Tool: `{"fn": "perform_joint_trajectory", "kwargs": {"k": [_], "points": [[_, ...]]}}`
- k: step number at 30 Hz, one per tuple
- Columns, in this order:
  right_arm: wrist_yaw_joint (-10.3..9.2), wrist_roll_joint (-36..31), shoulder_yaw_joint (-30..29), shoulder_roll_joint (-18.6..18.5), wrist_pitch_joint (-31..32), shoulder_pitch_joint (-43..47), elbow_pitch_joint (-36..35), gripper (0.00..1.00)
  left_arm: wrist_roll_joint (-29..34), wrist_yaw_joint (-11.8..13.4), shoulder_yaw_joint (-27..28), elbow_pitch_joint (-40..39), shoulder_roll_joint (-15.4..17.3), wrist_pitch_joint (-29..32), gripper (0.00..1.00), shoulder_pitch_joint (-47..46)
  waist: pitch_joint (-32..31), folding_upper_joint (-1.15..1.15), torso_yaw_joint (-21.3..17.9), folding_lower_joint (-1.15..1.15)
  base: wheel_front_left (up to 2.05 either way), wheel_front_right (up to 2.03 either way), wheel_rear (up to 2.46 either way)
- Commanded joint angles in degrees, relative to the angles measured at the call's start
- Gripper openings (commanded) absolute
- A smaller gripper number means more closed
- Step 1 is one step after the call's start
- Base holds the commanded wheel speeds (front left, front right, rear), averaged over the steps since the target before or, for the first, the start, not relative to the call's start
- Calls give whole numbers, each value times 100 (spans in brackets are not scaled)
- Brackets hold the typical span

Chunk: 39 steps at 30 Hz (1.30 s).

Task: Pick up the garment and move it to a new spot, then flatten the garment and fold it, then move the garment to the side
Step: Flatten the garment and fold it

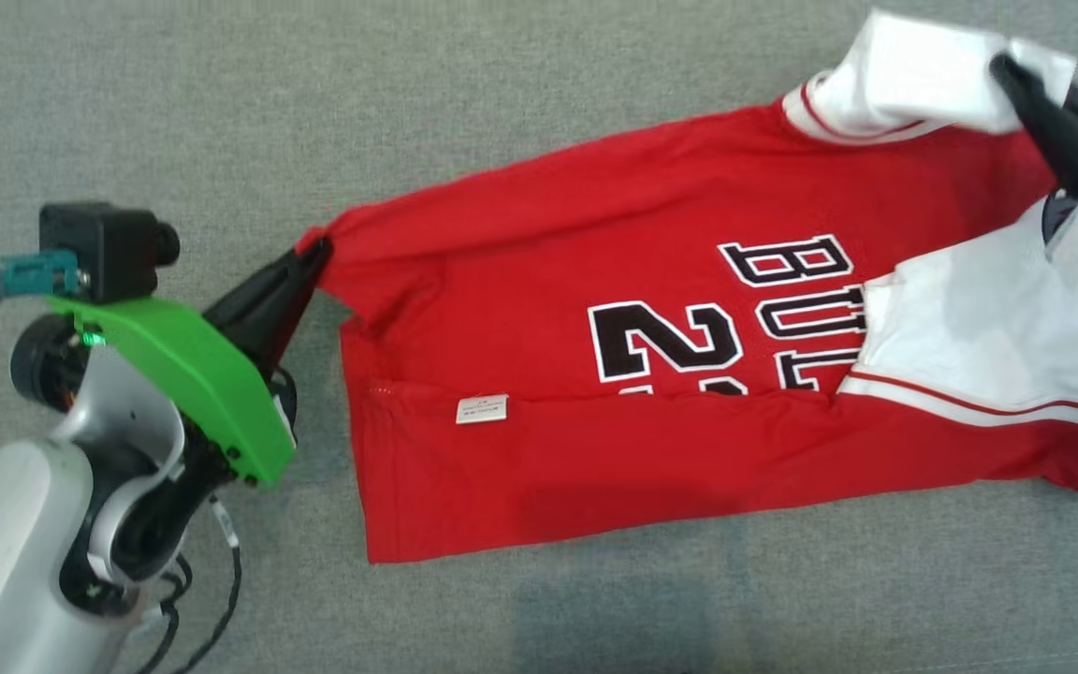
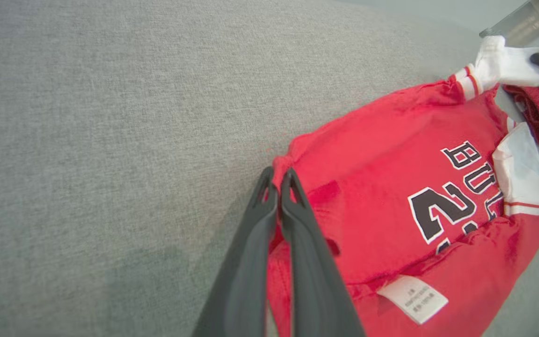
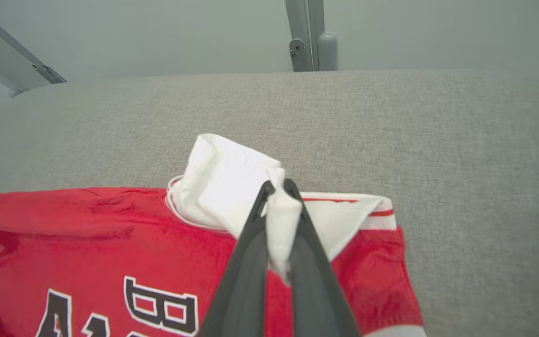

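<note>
Pale grey forearm (image 1: 6,562) of the left arm fills the lower left corner of the head view, topped by a bright green plastic wrist cover (image 1: 193,374) and a small black boxy camera (image 1: 104,248). From it the left gripper (image 1: 314,251) reaches to the far hem corner of the red short-sleeved sports jersey with white sleeves and black-and-white lettering (image 1: 548,309). Its jaws are pressed together on that bunched red corner, as the left wrist view confirms (image 2: 276,180).

The jersey lies spread across the grey fabric-covered tabletop (image 1: 408,94), hem toward the robot's left, sleeves toward its right. Its near long edge is folded up over the front, cutting off the bottom of the numerals and showing a small white rectangular care label (image 1: 481,409). One white sleeve lies across the chest at the right.

At the upper right, the right gripper (image 1: 1007,65) has its jaws clamped on a fold of the other white sleeve (image 3: 222,178), the cloth squeezed between the dark fingers (image 3: 246,262) in the right wrist view.
</note>
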Motion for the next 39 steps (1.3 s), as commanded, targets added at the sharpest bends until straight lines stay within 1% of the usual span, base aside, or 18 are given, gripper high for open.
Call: {"fn": "perform_joint_trajectory", "kwargs": {"k": [1,7,11,14,15,16,17,18,19,22,25,27,28,29,30,33,36,39], "points": [[2,45,-92,-35,-77,366,-149,0,-45,93,41,-178,91,-70,0,322,-643,0,-448,0,0,0,0],[2,152,-737,131,-289,1727,-740,0,-148,336,232,-736,288,-413,0,1385,-999,0,-588,0,0,0,0],[2,109,-1042,374,-284,2414,-987,0,-216,409,169,-896,270,-488,0,1830,-1071,0,-612,0,0,0,0],[2,-57,-1045,579,-329,2718,-960,0,-225,439,43,-792,212,-506,0,2085,-1068,0,-635,0,0,0,0],[2,-148,-993,610,-341,2786,-912,48,-288,480,27,-713,113,-536,9,2158,-1067,0,-636,0,0,0,0],[2,-240,-927,634,-352,2828,-874,100,-329,480,-29,-652,44,-544,42,2229,-1065,0,-638,0,0,0,0],[2,-301,-917,697,-377,2858,-827,100,-244,499,-58,-557,60,-568,100,2279,-1063,0,-645,0,0,0,0],[2,-345,-901,728,-372,2890,-797,100,-111,565,-55,-471,99,-632,100,2299,-1069,0,-646,0,0,0,0],[2,-279,-938,770,-224,2969,-796,100,176,726,-67,-336,155,-822,100,2391,-1082,0,-650,0,0,0,0],[2,-272,-1207,616,72,3036,-863,100,667,1071,65,-401,170,-1363,100,2580,-1135,0,-665,0,0,0,0],[3,-394,-1417,510,423,2965,-905,100,1131,1484,340,-624,41,-2166,100,2742,-1214,0,-635,0,0,0,0],[3,-467,-1488,526,646,2793,-890,100,1332,1654,400,-674,-127,-2600,100,2871,-1247,0,-603,0,0,0,0],[2,-520,-1491,546,764,2700,-834,100,1427,1666,376,-691,-196,-2806,100,2891,-1264,0,-576,0,0,0,0],[2,-561,-1470,593,892,2614,-737,100,1494,1615,326,-674,-274,-2982,100,2869,-1278,0,-541,0,0,0,0],[2,-651,-1428,612,1004,2533,-632,100,1579,1552,238,-604,-321,-3106,100,2851,-1297,0,-496,0,0,0,0],[2,-1000,-1326,650,1214,2302,-219,100,1766,1482,39,-331,-551,-3443,100,2690,-1340,0,-317,0,0,0,0],[1,-1261,-1320,760,1252,2232,268,100,1926,1307,-131,-28,-791,-3730,100,2521,-1397,0,-101,0,0,0,0],[2,-1361,-1342,925,1173,2206,729,100,1998,1179,-141,332,-1022,-3894,100,2483,-1448,0,65,0,0,0,0]]}}
